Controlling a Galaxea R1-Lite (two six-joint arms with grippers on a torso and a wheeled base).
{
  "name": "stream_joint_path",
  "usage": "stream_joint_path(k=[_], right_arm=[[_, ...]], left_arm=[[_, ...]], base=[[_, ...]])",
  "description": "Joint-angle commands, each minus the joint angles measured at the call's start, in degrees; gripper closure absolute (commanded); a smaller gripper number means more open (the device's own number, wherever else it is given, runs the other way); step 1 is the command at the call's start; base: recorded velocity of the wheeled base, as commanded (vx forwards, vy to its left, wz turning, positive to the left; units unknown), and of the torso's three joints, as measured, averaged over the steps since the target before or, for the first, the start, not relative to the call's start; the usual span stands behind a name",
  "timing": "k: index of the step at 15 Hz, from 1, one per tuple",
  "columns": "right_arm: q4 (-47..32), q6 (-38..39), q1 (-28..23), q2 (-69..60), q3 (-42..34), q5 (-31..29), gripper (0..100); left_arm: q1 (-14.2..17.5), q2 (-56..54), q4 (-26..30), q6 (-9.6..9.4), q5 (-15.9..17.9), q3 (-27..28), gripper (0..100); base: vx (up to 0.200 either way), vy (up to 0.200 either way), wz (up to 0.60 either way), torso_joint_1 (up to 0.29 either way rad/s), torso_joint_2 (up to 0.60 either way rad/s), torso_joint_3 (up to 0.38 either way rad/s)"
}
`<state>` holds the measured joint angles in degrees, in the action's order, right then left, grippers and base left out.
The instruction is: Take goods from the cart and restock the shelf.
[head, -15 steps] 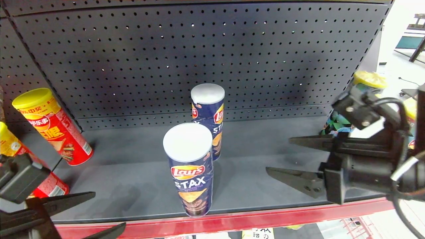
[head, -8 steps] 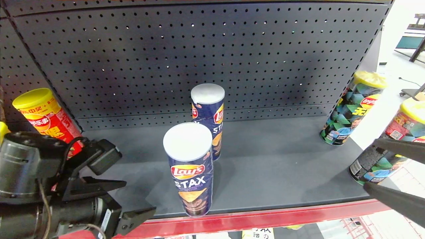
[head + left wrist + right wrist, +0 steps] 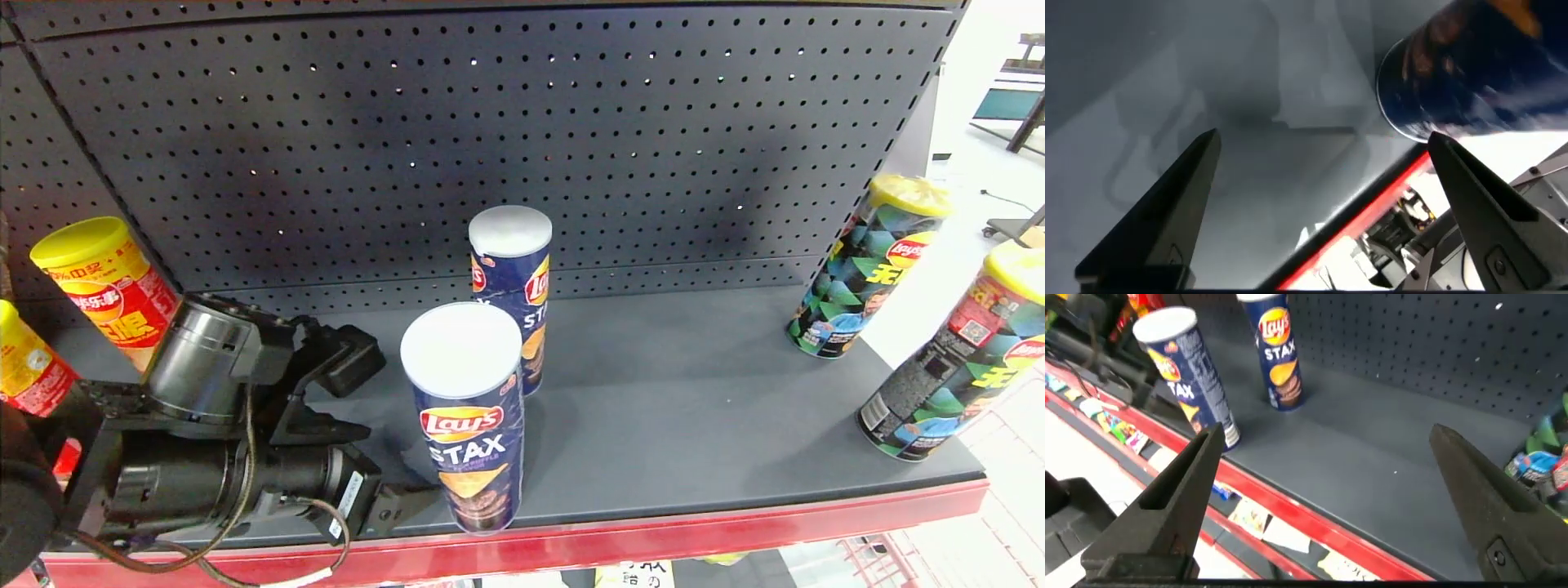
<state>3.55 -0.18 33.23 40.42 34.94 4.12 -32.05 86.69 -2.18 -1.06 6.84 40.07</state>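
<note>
Upright near the shelf's (image 3: 694, 408) red front edge, front blue can (image 3: 469, 425), second blue can (image 3: 513, 282) behind; just beside it, left gripper (image 3: 400, 461), jaws spread, empty; right gripper (image 3: 1327, 434) likewise spread, facing shelf.

The shelf (image 3: 669, 392) is backed by a dark perforated panel (image 3: 490, 122). Beyond its right edge a pale, brightly lit floor (image 3: 976, 159) is seen, with teal-panelled furniture (image 3: 1008, 102) standing far off.
</note>
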Motion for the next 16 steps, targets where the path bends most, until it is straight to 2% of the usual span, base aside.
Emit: stream_joint_path(k=[1, 11, 16], right_arm=[[0.0, 0.0, 0.0, -0.3, 0.5, 0.0, 0], [-0.7, 0.1, -1.0, -0.6, 0.4, 0.0, 0], [-0.7, 0.1, -1.7, -1.1, 0.4, 0.1, 0]], left_arm=[[-0.1, 1.4, 0.0, 0.01, 0.1, 0.4, 0], [-0.5, 4.1, -0.8, 0.01, 0.1, 2.5, 0], [-2.2, 5.9, -1.1, 0.09, 0.0, 3.9, 0]], base=[[0.0, 0.0, 0.0, 0.0, 0.0, 0.0], [0.0, 0.0, 0.0, 0.0, 0.0, 0.0], [0.0, 0.0, 0.0, 0.0, 0.0, 0.0]])
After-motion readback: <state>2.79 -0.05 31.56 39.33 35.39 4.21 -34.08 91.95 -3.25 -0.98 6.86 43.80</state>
